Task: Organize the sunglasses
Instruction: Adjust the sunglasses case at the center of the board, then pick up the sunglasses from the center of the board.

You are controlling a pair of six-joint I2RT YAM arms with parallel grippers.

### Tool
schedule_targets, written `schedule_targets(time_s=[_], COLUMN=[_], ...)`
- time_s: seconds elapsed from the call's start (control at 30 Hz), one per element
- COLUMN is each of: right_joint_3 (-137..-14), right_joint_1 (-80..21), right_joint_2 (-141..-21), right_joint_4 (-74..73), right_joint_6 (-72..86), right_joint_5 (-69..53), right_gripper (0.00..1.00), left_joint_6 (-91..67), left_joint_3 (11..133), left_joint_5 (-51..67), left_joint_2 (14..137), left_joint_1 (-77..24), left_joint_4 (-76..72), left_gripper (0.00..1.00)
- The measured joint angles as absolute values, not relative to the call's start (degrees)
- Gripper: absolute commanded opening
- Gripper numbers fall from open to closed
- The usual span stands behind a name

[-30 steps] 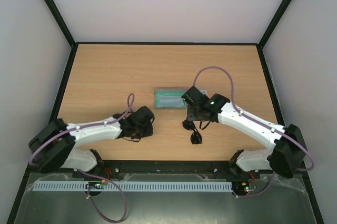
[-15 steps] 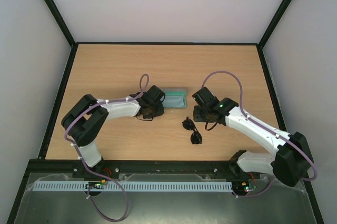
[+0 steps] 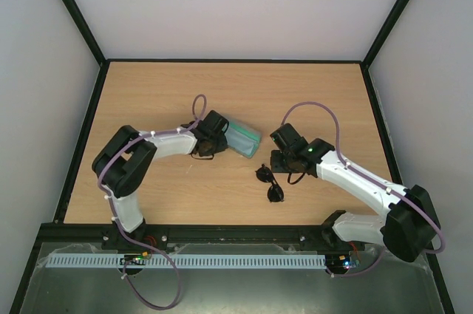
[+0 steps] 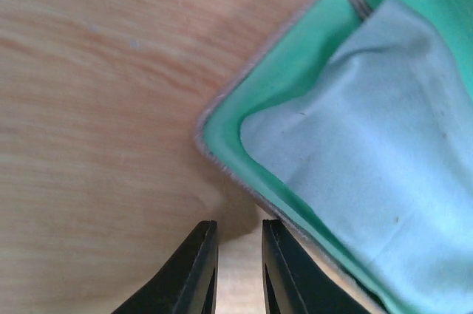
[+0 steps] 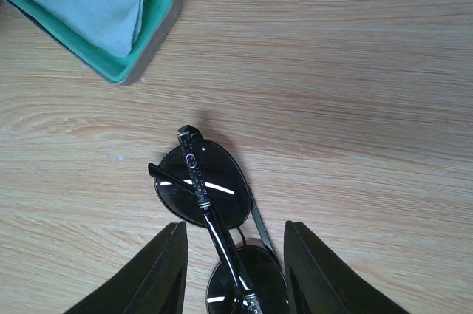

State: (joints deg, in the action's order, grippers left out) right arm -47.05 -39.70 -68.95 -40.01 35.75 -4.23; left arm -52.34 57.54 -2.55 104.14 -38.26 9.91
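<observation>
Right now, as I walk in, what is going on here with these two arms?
The left gripper, jaws almost closed with nothing between them, sits at a corner of the open grey rectangular case with green lining, which holds a light blue square cloth. The right gripper hovers open over the small dark wire-framed sunglasses, which lie on the wooden table, outside the case.

The sunglasses (image 3: 270,183) are a small pair with a thin dark wire frame, two rounded dark lenses and slim black temple arms. They're folded shut, with the arms crossing over the lenses; one arm has tiny light markings along it. They're lying flat on the wooden desk (image 3: 162,100), towards the front and a bit right of middle. The pair sits at an angle, one lens farther back and the other nearer. From the right wrist view, the lenses (image 5: 214,218) catch a couple of bright glare streaks.
</observation>
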Motion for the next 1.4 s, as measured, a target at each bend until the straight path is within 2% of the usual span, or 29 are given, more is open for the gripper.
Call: schedule_targets(time_s=[0.73,1.4], right_joint_3=[-44.9,-42.2], right_joint_1=[-39.7,-43.9], right_joint_2=[-73.3,-79.5], right_joint_4=[-37.4,-34.2], right_joint_6=[35.3,35.0], right_joint_5=[-7.8,-10.0], right_gripper=[0.33,0.31], left_joint_6=[-48.3,-50.6], left_joint_3=[66.6,54.6], left_joint_5=[-3.4,-3.3], left_joint_2=[111.4,91.6], left_joint_1=[-34.3,-37.0], left_joint_4=[9.7,16.3], left_gripper=[0.19,0.20])
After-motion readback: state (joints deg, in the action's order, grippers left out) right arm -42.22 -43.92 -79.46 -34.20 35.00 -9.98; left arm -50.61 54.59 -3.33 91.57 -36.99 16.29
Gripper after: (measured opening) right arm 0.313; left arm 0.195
